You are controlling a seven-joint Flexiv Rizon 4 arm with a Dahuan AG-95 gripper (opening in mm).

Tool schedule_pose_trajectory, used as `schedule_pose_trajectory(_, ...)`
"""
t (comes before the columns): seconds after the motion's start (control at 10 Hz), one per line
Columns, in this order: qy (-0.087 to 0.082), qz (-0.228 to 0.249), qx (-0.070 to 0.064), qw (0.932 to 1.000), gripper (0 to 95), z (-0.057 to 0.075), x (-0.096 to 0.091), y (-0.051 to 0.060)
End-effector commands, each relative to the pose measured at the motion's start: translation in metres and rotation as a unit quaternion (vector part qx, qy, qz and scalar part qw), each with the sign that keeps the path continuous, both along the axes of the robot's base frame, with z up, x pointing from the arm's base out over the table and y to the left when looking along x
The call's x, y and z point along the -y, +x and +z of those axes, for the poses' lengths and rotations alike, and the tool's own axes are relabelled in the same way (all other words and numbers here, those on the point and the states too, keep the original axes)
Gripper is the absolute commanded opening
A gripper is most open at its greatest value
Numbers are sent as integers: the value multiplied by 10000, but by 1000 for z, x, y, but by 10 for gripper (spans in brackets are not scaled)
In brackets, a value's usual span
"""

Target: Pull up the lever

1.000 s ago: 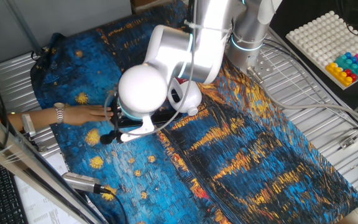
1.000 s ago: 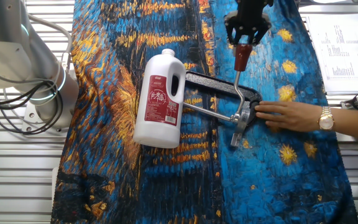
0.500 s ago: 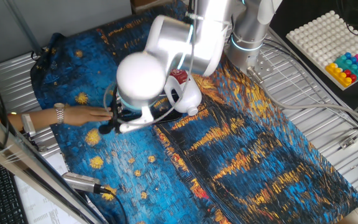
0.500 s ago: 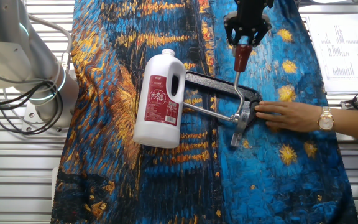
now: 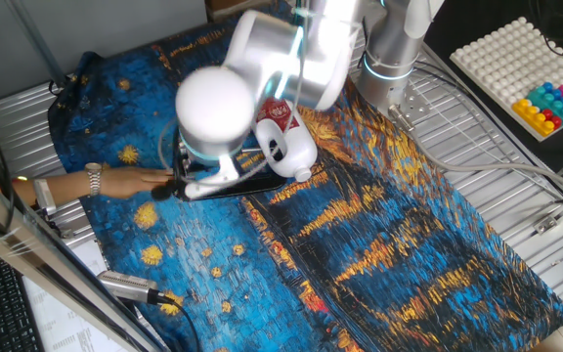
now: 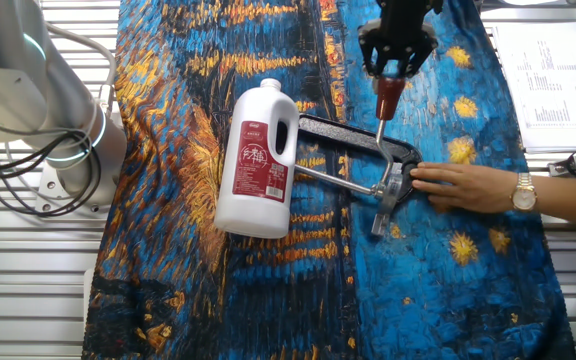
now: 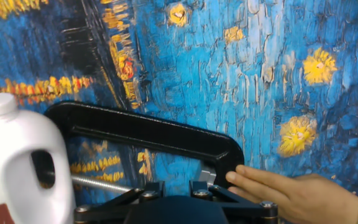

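Blue and yellow painted cloth (image 6: 218,300) covers the table, and the white jug (image 6: 258,160) lies on it, left of the black fixture (image 6: 353,138). A person's hand (image 6: 463,187) presses the fixture's right end. The gripper (image 6: 396,62) pinches the red-brown knob of the lever (image 6: 384,118). Compared with a second ago, gripper and knob stand a little farther up, so the pull has probably begun, but most of the swing remains.

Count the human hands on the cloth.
1. A hand with a wristwatch presses on the black fixture near the lever hinge. No other hand shows, though the arm hides some cloth.
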State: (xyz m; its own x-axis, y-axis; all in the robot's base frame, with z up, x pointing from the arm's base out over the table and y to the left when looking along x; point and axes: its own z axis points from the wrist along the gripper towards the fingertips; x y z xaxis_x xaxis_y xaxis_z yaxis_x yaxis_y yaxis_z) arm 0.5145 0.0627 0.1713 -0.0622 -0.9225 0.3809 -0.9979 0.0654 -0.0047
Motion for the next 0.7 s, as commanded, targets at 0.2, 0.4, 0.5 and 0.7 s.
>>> schedule_pose_trajectory(0.2,20,127,-5,9999,190,10,15,-12)
schedule_pose_trajectory(0.4,36,168,30,9998,190,18,27,-23)
schedule_pose_trajectory(0.5,34,174,43,9998,190,20,30,-26)
schedule_pose_trajectory(0.7,55,169,84,9998,190,22,41,-34)
